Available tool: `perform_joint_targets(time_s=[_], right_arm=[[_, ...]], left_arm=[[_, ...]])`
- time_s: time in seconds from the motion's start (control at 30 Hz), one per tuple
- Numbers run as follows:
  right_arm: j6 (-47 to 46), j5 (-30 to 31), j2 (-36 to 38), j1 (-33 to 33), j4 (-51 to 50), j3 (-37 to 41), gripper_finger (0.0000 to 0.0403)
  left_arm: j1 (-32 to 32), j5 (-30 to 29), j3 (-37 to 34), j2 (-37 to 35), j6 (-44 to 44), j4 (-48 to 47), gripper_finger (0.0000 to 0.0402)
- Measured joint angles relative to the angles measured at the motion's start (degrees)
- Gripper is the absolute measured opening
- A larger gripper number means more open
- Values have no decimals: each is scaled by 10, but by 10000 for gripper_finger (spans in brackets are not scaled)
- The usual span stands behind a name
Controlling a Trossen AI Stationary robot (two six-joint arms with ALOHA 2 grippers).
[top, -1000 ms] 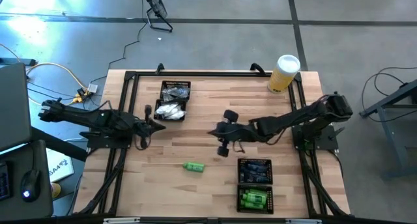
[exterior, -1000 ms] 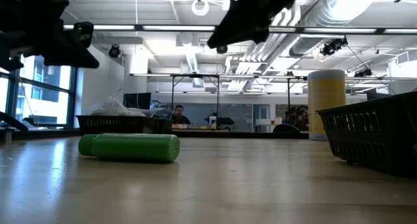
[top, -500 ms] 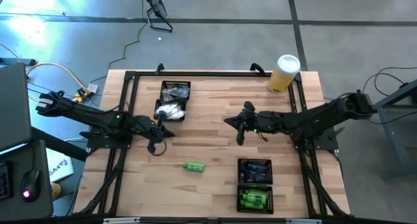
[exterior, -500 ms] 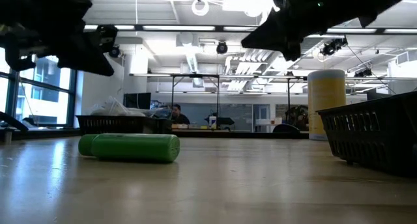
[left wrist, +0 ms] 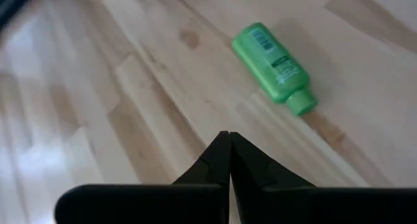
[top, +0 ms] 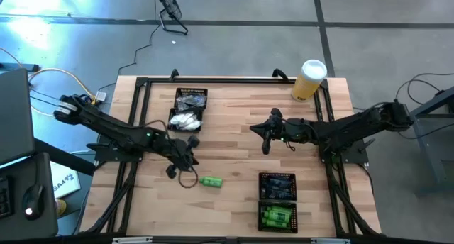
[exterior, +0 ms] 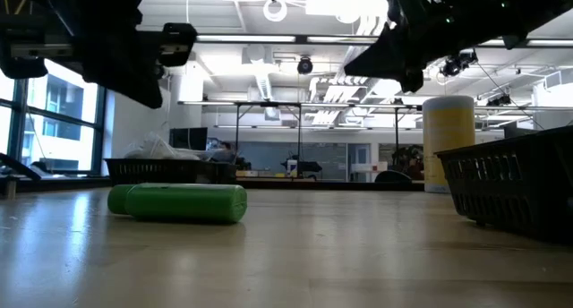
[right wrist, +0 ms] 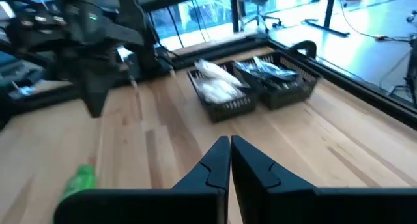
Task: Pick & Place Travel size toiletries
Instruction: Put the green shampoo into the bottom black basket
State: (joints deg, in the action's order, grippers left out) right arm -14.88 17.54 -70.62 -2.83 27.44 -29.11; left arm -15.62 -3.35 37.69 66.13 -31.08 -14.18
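A bright green little bottle point(top: 211, 181) lies on its side on the wooden table, also seen in the low view point(exterior: 178, 203), the left wrist view point(left wrist: 273, 66) and the right wrist view point(right wrist: 79, 180). My left gripper point(top: 190, 157) hovers above the table just left of and behind the bottle, fingers shut point(left wrist: 229, 140), touching nothing. My right gripper point(top: 267, 134) hangs over the table's middle right, shut point(right wrist: 230, 144) and empty. More green bottles point(top: 277, 217) and dark items lie in the near-right black trays. White packets point(top: 186, 119) fill one far-left tray.
A tall yellow cylinder with a white lid point(top: 309, 79) stands at the far right corner. Two black mesh trays sit far left of centre, two more near right. Bare wood spreads between them around the loose bottle. A black frame rims the table point(top: 142, 84).
My left gripper has swung from beside the far-left trays toward the near edge and rightward, ending close to the green bottle. My right gripper has drawn back from the table's middle toward the right and far side. The bottle has stayed where it lay.
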Motion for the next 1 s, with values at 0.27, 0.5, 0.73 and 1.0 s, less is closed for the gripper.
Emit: perform_joint_targets(time_s=[0.27,0.5,0.73,1.0], right_arm=[[1,-44,19,6,-5,3,6],[-2,-60,19,6,-25,3,6],[-3,-61,19,6,-44,3,7],[0,-62,19,6,-49,3,7]], left_arm=[[-9,12,53,90,40,-5,27],[-9,50,87,131,54,-6,146],[-9,130,92,163,144,-3,244],[-10,118,93,233,183,58,258]])
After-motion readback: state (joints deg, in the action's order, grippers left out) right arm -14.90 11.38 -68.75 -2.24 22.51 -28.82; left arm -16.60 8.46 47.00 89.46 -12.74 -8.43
